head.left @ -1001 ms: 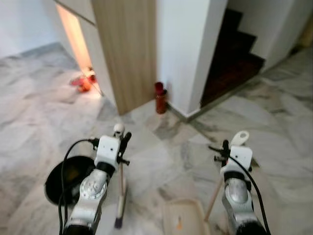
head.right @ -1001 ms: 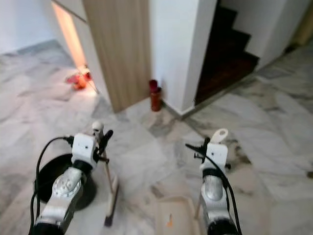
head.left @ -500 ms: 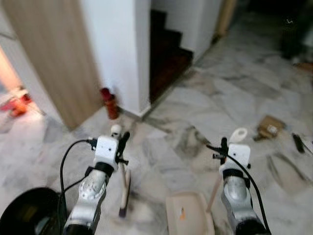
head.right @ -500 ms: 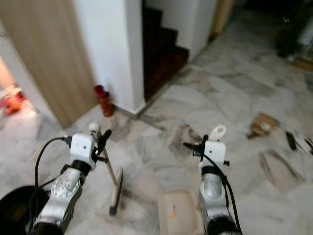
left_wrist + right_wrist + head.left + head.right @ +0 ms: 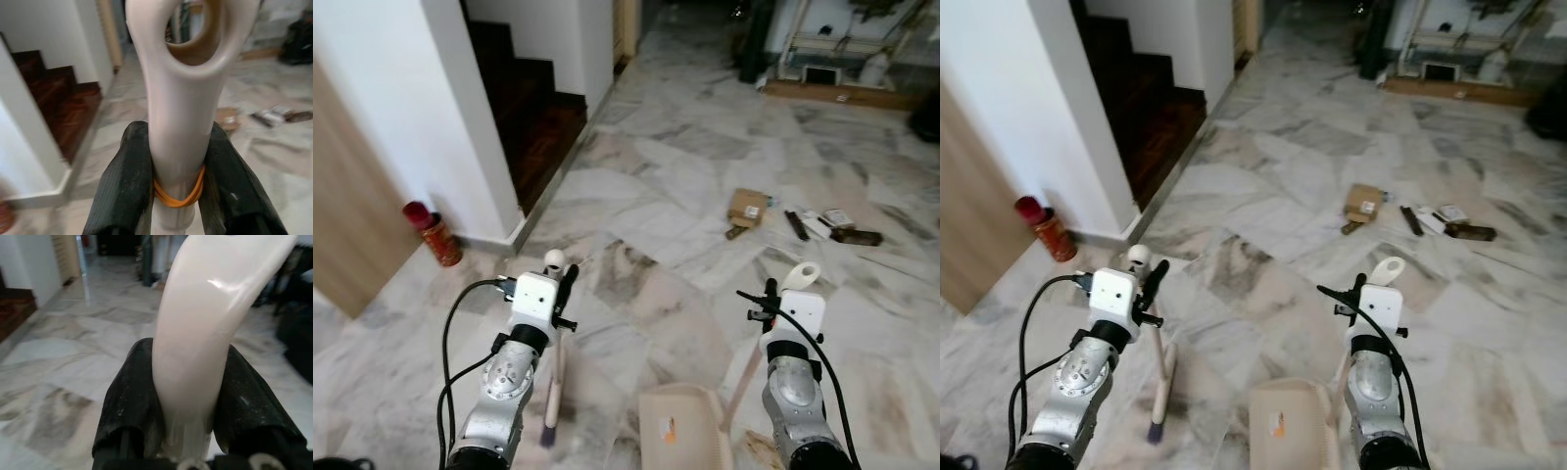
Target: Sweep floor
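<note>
My left gripper (image 5: 565, 290) is shut on the pale handle of a broom (image 5: 557, 380), whose brush head rests on the marble floor between my arms. In the left wrist view the black fingers (image 5: 123, 188) clamp the broom handle (image 5: 180, 103) just above an orange rubber band. My right gripper (image 5: 770, 297) is shut on the looped handle of a beige dustpan (image 5: 682, 434), and the pan sits low on the floor in front of me. The right wrist view shows the fingers (image 5: 128, 404) pressed against both sides of the dustpan handle (image 5: 203, 328). Litter lies ahead to the right: a small cardboard box (image 5: 747, 208) and a few dark scraps (image 5: 797, 225).
A white wall corner (image 5: 460, 117) and dark wooden stairs (image 5: 529, 103) stand to the left. A red can (image 5: 436, 236) sits at the wall's foot beside a wooden panel (image 5: 342, 225). Furniture and clutter (image 5: 822, 69) line the far end. Open marble floor (image 5: 675, 176) stretches ahead.
The whole view has swung to the right: the wooden panel and black bin slid off left, and the litter came into sight. Both grippers keep their hold.
</note>
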Tool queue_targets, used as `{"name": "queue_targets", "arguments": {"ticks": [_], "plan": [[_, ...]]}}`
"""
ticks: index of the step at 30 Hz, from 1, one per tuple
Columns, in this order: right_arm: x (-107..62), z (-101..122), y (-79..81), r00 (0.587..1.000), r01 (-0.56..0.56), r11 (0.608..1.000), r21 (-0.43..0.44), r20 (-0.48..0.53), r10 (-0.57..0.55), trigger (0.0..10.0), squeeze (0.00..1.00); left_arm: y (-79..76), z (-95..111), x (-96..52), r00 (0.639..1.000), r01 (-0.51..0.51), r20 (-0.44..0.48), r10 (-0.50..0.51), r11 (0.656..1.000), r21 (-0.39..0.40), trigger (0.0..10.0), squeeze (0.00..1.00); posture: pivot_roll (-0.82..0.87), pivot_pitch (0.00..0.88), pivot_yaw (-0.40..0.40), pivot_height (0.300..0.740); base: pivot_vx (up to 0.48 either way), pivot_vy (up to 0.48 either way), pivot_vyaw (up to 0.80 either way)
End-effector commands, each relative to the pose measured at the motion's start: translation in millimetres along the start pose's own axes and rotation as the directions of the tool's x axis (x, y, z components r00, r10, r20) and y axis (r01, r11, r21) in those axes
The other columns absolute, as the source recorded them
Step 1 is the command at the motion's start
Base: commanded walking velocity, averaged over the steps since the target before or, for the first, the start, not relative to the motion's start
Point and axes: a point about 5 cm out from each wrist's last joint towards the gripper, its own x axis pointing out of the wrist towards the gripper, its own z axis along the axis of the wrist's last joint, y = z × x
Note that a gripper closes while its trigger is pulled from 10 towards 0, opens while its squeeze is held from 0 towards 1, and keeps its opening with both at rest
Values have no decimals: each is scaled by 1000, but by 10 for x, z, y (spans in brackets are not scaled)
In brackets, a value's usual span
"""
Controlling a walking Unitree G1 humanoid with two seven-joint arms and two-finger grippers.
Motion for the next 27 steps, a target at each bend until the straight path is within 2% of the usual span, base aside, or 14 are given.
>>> {"name": "queue_targets", "arguments": {"ticks": [1, 8, 15, 27], "plan": [[42, 85, 25, 999, -7, 1000, 8, 39, 7, 10000, 0, 27, 64, 23, 999, -10, 41, 10, 1000, 5, 10000, 0, 69, 27, 15, 740, 0, 0, -800], [35, 97, 62, 998, -26, 999, 18, 50, 25, 10000, 0, 86, 52, -4, 998, -38, 45, 38, 999, -12, 10000, 0, 67, 18, 10, 740, 0, 0, -779], [28, 103, 75, 998, -37, 999, 20, 59, 36, 10000, 0, 131, 32, -6, 998, -52, 31, 52, 999, -11, 10000, 0, 68, 0, 6, 740, 0, 0, 0], [7, 85, 70, 998, -43, 999, 27, 56, 41, 10000, 0, 126, 15, -2, 999, -47, 28, 47, 999, -19, 10000, 0, 71, 0, 7, 740, 330, 0, 0]]}}
